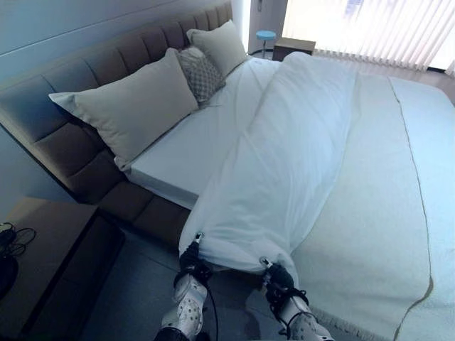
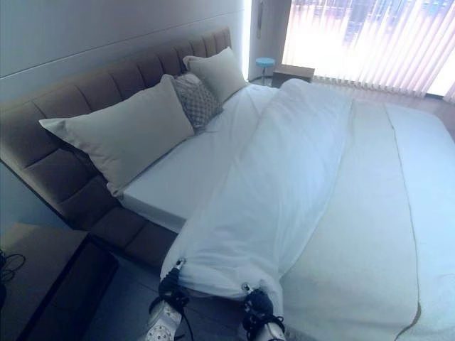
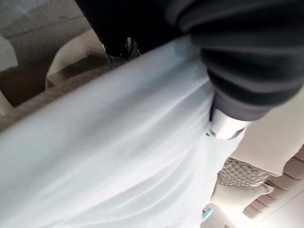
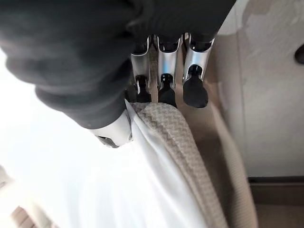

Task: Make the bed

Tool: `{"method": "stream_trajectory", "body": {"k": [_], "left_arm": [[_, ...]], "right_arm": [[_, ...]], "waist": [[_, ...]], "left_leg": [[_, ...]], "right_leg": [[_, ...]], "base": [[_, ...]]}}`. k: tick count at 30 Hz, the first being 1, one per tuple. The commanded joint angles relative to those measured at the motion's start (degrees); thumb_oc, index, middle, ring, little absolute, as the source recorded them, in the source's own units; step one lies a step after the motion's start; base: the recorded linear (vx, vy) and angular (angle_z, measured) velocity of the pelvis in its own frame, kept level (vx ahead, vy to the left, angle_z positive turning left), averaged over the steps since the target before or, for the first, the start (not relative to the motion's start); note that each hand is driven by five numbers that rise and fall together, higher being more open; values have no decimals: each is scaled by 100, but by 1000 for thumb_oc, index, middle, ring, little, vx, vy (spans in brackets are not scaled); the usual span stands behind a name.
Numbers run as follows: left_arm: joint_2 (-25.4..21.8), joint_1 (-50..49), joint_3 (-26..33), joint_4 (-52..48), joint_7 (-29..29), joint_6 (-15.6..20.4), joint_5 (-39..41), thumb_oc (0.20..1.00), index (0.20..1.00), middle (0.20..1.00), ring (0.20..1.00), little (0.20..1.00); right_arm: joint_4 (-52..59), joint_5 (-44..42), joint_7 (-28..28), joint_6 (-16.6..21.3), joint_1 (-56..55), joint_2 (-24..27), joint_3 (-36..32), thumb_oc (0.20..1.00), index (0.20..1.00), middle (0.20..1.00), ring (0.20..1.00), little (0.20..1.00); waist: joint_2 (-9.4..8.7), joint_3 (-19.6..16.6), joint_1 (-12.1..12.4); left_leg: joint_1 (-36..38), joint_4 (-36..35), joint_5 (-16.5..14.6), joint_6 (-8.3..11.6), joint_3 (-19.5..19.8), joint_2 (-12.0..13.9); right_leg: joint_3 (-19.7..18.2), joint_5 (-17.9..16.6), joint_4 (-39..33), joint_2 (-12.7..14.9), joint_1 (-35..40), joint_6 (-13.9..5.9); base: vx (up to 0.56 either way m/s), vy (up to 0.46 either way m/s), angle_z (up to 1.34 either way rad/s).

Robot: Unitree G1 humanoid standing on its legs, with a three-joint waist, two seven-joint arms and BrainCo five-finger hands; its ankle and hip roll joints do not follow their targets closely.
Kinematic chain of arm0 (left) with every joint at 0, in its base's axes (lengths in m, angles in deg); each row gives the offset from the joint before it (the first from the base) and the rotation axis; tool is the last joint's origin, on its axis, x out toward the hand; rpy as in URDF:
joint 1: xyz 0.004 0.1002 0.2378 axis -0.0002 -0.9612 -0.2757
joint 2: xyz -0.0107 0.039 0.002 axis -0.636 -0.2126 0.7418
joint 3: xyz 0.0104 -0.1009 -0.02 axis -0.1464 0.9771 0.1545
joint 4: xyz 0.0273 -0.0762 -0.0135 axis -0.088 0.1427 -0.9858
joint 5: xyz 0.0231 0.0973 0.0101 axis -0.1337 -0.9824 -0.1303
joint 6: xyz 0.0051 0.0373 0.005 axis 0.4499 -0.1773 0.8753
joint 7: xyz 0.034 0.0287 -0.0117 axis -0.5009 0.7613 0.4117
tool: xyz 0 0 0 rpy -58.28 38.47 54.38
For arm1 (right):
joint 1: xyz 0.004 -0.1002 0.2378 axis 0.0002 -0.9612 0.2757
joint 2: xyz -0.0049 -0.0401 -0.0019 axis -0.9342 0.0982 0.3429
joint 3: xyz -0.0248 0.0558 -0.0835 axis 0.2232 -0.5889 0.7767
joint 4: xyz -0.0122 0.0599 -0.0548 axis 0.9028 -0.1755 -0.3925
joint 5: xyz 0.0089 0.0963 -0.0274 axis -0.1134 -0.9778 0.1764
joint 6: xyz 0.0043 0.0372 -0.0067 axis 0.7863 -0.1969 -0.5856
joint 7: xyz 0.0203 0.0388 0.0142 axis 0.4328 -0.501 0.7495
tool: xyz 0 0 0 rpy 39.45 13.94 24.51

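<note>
Bed (image 1: 178,153) seen from its near side, headboard (image 1: 85,78) to the left. White duvet (image 1: 284,163) lies bunched in a long ridge running from the far end of the mattress down to the near edge, its near end hanging over the side. Both hands grip that near hem.

Left hand (image 1: 190,257) clenched on the duvet's left corner; in the left wrist view the white cloth is drawn taut past the thumb. Right hand (image 1: 277,275) clenched on the hem just to the right; the right wrist view shows fingers (image 4: 165,90) curled over a fold of white cloth together with the edge of a beige textured blanket (image 4: 180,142).

That beige blanket (image 1: 384,199) covers the right half of the bed, flat, under the duvet's ridge. Bare white sheet shows on the left half.

Against the headboard: large beige pillow (image 1: 131,106) nearest, small patterned cushion (image 1: 201,73) behind it, second beige pillow (image 1: 222,44) farthest.

Wooden nightstand (image 1: 43,249) at lower left. Blue stool (image 1: 265,35) and vertical blinds (image 1: 370,28) beyond the bed.
</note>
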State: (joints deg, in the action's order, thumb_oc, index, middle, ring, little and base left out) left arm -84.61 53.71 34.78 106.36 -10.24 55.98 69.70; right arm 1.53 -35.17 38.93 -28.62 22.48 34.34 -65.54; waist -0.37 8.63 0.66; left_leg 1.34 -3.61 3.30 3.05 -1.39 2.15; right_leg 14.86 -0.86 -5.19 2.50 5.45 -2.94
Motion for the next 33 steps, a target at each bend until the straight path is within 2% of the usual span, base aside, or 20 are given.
{"method": "stream_trajectory", "body": {"k": [1,3,4,6,7,8,9,10,11,16,18,19,20,21,23,30,33], "left_arm": [[-766,-145,700,135,218,459,-234,200,200,200,200,200],[-803,-45,601,385,210,407,-385,200,200,200,200,200],[-804,44,564,595,204,371,-438,200,200,200,200,200],[-841,263,466,1000,185,332,-550,200,200,200,200,200],[-847,406,441,1485,170,234,-715,391,391,391,391,391],[-847,417,443,1494,167,238,-713,774,774,774,774,774],[-839,595,392,2103,177,123,-929,1000,1000,1000,1000,1000],[-839,604,393,2109,175,125,-929,1000,1000,1000,1000,1000],[-894,658,385,2361,149,89,-1212,1000,1000,1000,1000,1000],[-945,602,494,2966,92,-36,-1739,1000,1000,1000,1000,1000],[-1042,501,494,3157,113,-98,-2291,1000,1000,1000,1000,1000],[-1041,501,494,3157,113,-97,-2292,1000,1000,1000,1000,1000],[-1102,404,483,3376,42,-199,-2763,1000,1000,1000,1000,1000],[-1102,403,483,3376,42,-198,-2764,1000,1000,1000,1000,1000],[-1203,302,473,3859,-107,-403,-3406,1000,1000,1000,1000,1000],[-1210,166,441,4225,-319,-586,-3922,1000,1000,1000,1000,1000],[-1194,173,210,4205,-489,-623,-4259,1000,1000,1000,1000,1000]], "right_arm": [[-421,152,-284,154,-151,658,-383,200,200,200,200,200],[-869,425,-341,74,34,686,-392,200,200,200,200,200],[-1100,526,-350,29,159,686,-381,1000,1000,1000,1000,1000],[-1649,761,-411,-92,507,713,-394,1000,1000,1000,1000,1000],[-2070,975,-411,-189,733,713,-404,1000,1000,1000,1000,1000],[-2078,976,-407,-187,744,713,-408,1000,1000,1000,1000,1000],[-2421,1329,-367,-299,947,734,-349,1000,1000,1000,1000,1000],[-2426,1330,-364,-298,955,734,-352,1000,1000,1000,1000,1000],[-2656,1804,-307,-384,1050,835,-261,1000,1000,1000,1000,1000],[-2898,2608,-255,-468,1048,1114,-255,1000,1000,1000,1000,1000],[-2908,3360,-373,-492,973,1355,-188,1000,1000,1000,1000,1000],[-2908,3361,-373,-492,972,1356,-189,1000,1000,1000,1000,1000],[-2990,3765,-326,-540,836,1525,-189,1000,1000,1000,1000,1000],[-2989,3765,-325,-540,835,1526,-189,1000,1000,1000,1000,1000],[-3210,4139,-206,-647,708,1685,-278,1000,1000,1000,1000,1000],[-3389,4192,-4,-737,502,1756,-583,1000,1000,1000,1000,1000],[-3385,4030,143,-715,364,1743,-789,1000,1000,1000,1000,1000]], "waist": [[-80,-29,161],[-59,52,160],[-44,101,161],[-4,218,168],[30,281,167],[30,283,167],[64,357,156],[65,357,155],[83,377,145],[92,348,105],[101,305,47],[102,307,48],[110,241,0],[111,244,1],[123,128,-67],[123,-89,-188],[155,-194,-311]], "left_leg": [[-176,-139,-129,-110,-3,-574],[-308,-139,-94,-104,8,-586],[-374,-139,-72,-100,10,-589],[-532,-139,-24,-88,21,-598],[-625,-139,9,-80,18,-606],[-629,-139,9,-80,18,-606],[-706,-139,39,-75,11,-604],[-712,-139,40,-75,12,-604],[-729,-139,44,-72,1,-603],[-656,-139,-10,-83,-56,-608],[-548,-139,-55,-93,-83,-620],[-545,-139,-56,-93,-84,-620],[-448,-139,-90,-87,-117,-618],[-444,-139,-91,-87,-118,-618],[-302,-139,-141,-84,-181,-614],[-31,-139,-230,-103,-344,-589],[179,-139,-274,-120,-444,-537]], "right_leg": [[-84,62,78,-282,-401,-158],[-65,21,47,-276,-498,-162],[-58,2,42,-272,-561,-163],[-36,-52,23,-255,-705,-170],[-36,-100,19,-249,-805,-178],[-36,-101,19,-249,-809,-178],[-62,-140,19,-243,-895,-181],[-61,-141,19,-243,-901,-181],[-81,-155,19,-244,-925,-185],[-137,-120,19,-239,-853,-191],[-186,-86,19,-243,-759,-189],[-186,-85,19,-243,-755,-189],[-204,-62,19,-236,-666,-200],[-205,-62,19,-236,-662,-200],[-233,-34,19,-230,-547,-212],[-368,2,19,-256,-353,-218],[-456,137,252,-268,-269,-170]], "base": [[-53,7,0],[-85,12,0],[-106,17,2],[-121,27,9],[-76,23,17],[-67,43,19],[-30,27,11],[-28,43,5],[2,17,-4],[32,22,0],[53,12,0],[81,7,2],[52,3,4],[72,-2,6],[66,-10,6],[46,-37,-13],[13,-68,-19]]}}
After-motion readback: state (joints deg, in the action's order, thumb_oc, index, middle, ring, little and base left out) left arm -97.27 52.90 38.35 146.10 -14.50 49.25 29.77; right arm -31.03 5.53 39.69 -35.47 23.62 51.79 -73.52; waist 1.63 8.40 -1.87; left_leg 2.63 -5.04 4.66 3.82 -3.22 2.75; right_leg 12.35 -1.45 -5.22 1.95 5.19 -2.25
